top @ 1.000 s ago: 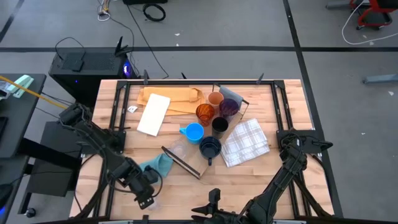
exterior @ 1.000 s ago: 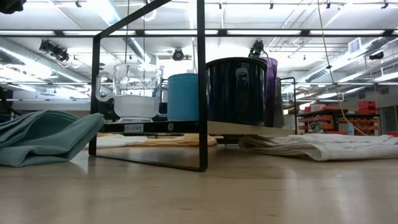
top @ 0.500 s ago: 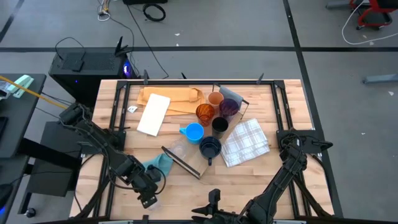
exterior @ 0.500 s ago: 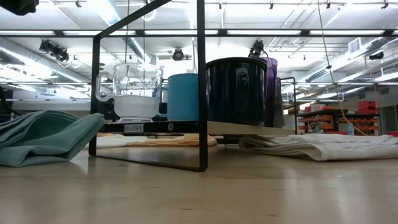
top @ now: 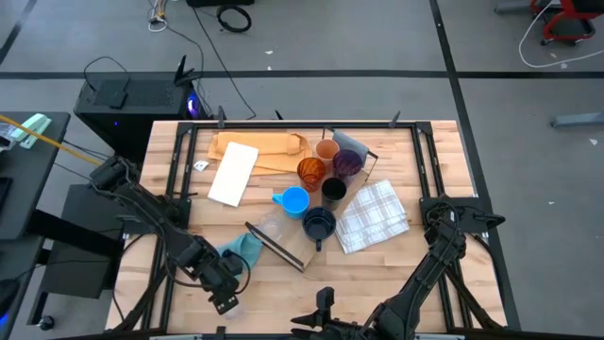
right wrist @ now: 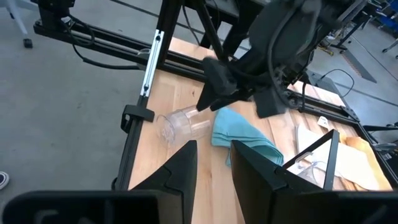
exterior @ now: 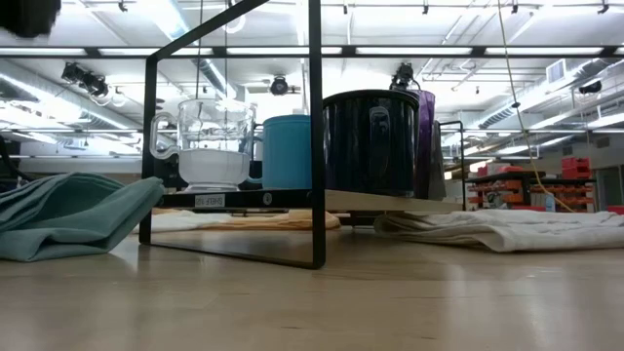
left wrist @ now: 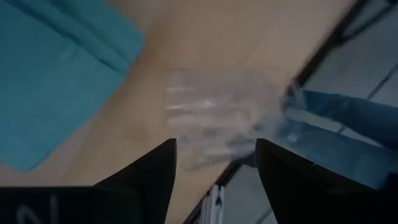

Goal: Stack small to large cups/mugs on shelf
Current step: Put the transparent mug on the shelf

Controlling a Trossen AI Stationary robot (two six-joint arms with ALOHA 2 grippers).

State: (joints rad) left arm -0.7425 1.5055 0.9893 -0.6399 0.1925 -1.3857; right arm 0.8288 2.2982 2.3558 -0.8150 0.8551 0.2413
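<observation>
Left gripper [top: 223, 295] sits lower left in the high view, close to the table's near edge, just below the teal cloth [top: 241, 250]. Its fingers are part open above a clear cup [left wrist: 214, 118]. In the right wrist view that cup [right wrist: 180, 124] lies on its side at the fingertips, near the table's edge rail.

Right gripper [right wrist: 214, 146] is parked at bottom centre of the high view. Its fingers stand a little apart with nothing between them, and it points across the table at the left arm.

The shelf [exterior: 390, 202] runs diagonally through the middle of the high view, from the black end frame near centre up to the grey end panel, upper right of centre.

We see these along it in the high view:
- tan cup [top: 327, 149] next to the grey end
- amber translucent cup [top: 311, 172] and purple tumbler [top: 346, 162] side by side
- black cup [top: 333, 190]
- light blue mug [top: 294, 200]
- dark mug [top: 318, 225]
- clear mug [top: 272, 227] nearest the black frame

The low view shows the clear mug, the blue mug, the dark mug and the purple tumbler standing upright on the board. We can't tell from it whether the others are on the board.

The white checked cloth [top: 375, 215] lies right of the shelf. The tan paper sheet [top: 260, 146] and a white sheet [top: 233, 173] lie upper left of it.
</observation>
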